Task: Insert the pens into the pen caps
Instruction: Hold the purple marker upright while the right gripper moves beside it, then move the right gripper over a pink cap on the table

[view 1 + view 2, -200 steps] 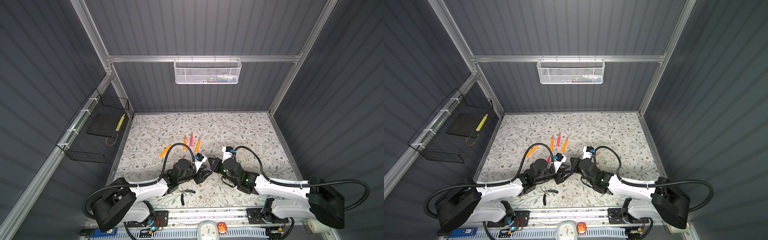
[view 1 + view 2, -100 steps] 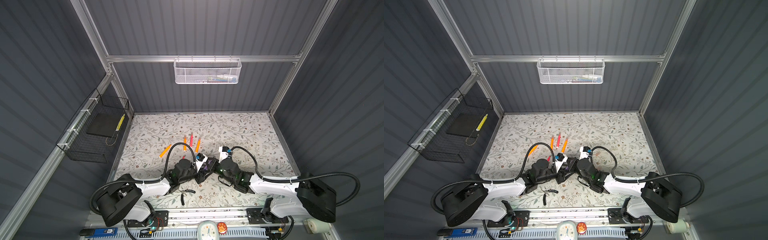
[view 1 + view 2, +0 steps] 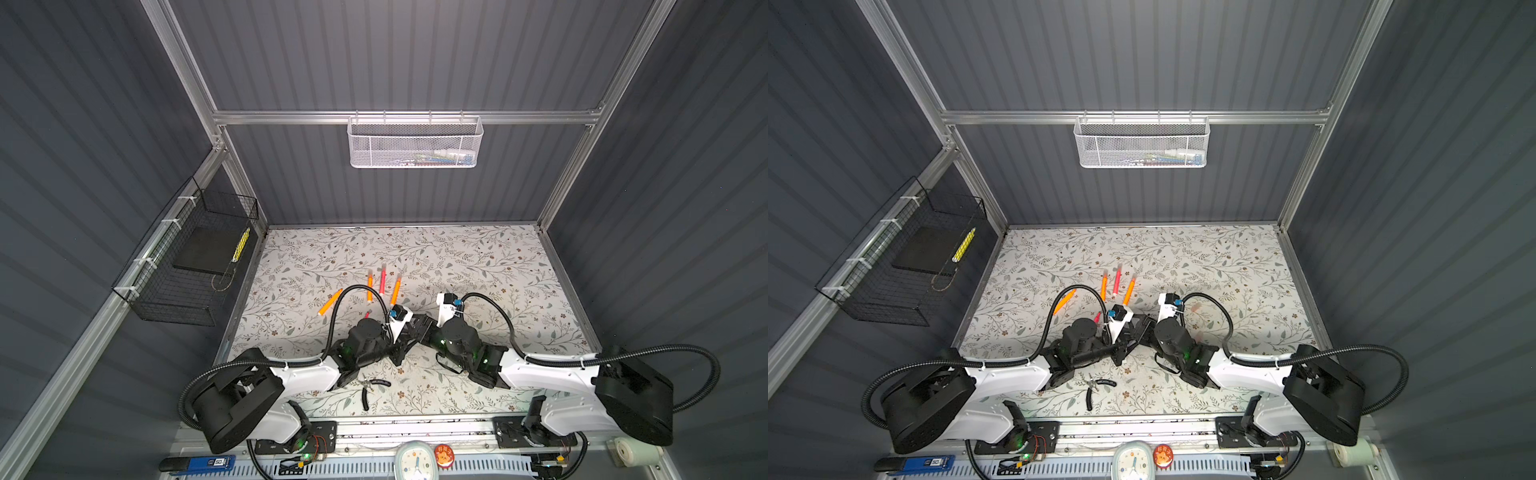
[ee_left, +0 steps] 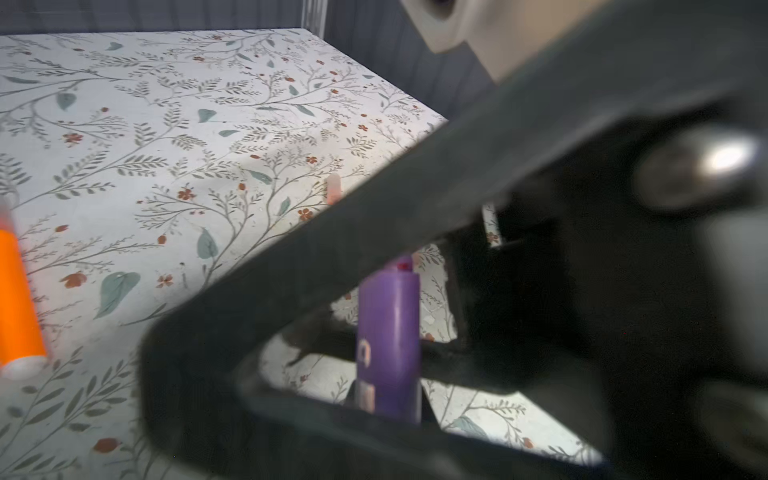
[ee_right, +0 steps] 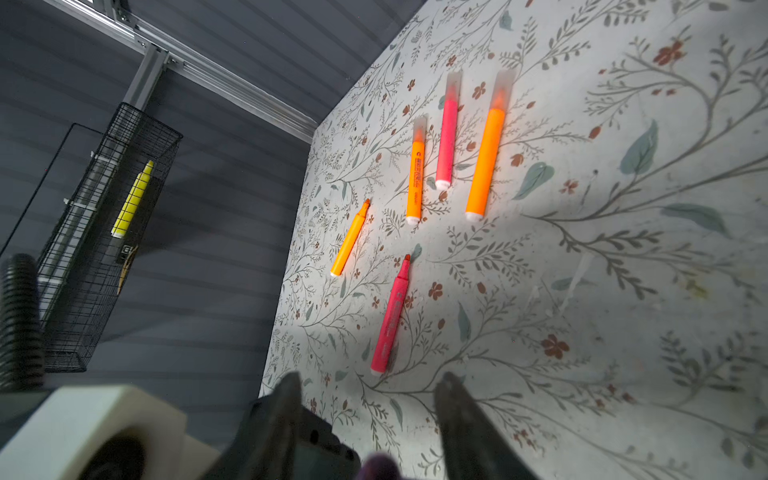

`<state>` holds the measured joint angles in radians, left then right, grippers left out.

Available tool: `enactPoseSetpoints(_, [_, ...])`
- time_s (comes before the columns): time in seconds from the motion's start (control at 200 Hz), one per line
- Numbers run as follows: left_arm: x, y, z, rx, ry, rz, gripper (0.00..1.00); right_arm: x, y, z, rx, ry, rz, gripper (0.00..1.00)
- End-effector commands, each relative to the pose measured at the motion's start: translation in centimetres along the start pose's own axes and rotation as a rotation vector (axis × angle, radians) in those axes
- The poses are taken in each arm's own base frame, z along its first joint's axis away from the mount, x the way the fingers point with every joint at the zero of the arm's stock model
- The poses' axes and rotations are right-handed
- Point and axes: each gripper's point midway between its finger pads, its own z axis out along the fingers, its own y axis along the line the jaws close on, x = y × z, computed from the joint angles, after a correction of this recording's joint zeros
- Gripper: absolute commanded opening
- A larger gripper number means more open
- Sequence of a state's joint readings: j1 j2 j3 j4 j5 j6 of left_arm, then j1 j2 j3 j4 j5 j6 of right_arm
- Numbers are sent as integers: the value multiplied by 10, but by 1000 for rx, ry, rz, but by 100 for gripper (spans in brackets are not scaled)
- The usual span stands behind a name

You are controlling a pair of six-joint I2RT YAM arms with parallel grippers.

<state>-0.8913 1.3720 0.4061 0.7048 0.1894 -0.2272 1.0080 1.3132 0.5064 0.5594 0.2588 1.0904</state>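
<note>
Both grippers meet mid-table in both top views. My left gripper (image 3: 406, 337) (image 4: 386, 419) is shut on the purple pen (image 4: 388, 332), which stands up from its jaws. My right gripper (image 3: 422, 326) (image 5: 370, 395) is open, its fingers (image 5: 453, 403) on either side of the purple pen's end (image 5: 380, 467) without touching it. Three pens lie side by side with translucent caps on their tips: orange (image 5: 416, 174), pink (image 5: 446, 137) and orange (image 5: 485, 153). An uncapped orange pen (image 5: 350, 239) and an uncapped pink pen (image 5: 392, 316) lie nearer. A loose pale-pink pen cap (image 4: 332, 189) rests on the cloth.
Black-handled pliers (image 3: 372, 388) lie near the front edge by the left arm. A black wire basket (image 3: 195, 266) with a yellow marker hangs on the left wall. On the back wall hangs a white mesh basket (image 3: 415, 143). A dark gripper finger (image 4: 415, 199) crosses the left wrist view.
My right gripper moved left to meet the left one, then opened and let go of the purple pen. The left gripper closed on that pen.
</note>
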Motion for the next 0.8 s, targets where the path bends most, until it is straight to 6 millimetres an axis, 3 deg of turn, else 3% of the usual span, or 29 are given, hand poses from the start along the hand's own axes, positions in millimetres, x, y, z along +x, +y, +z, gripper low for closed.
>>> enactPoseSetpoints(0.0, [-11,31,-13,-177,-55,-50,0,-10,-14,-15,74,-36,-54,72])
enactPoseSetpoints(0.105, [-3,66,-32,-294,-66,-153,0,-27,-48,-39,226,-74,-81,73])
enactPoseSetpoints(0.17, [1,77,-45,-338,-84,-187,0,-38,-71,-56,308,-99,-81,72])
enactPoseSetpoints(0.29, [8,67,-58,-304,-86,-184,0,-49,-111,-84,482,-104,-107,68])
enactPoseSetpoints(0.445, [13,52,-72,-245,-101,-192,0,-53,-144,-102,659,-57,-189,69])
enactPoseSetpoints(0.57, [7,47,-80,-230,-132,-189,0,-47,-162,-98,738,54,-204,67])
enactPoseSetpoints(0.795, [10,53,-85,-271,-133,-192,0,-39,-174,-79,792,160,-223,67])
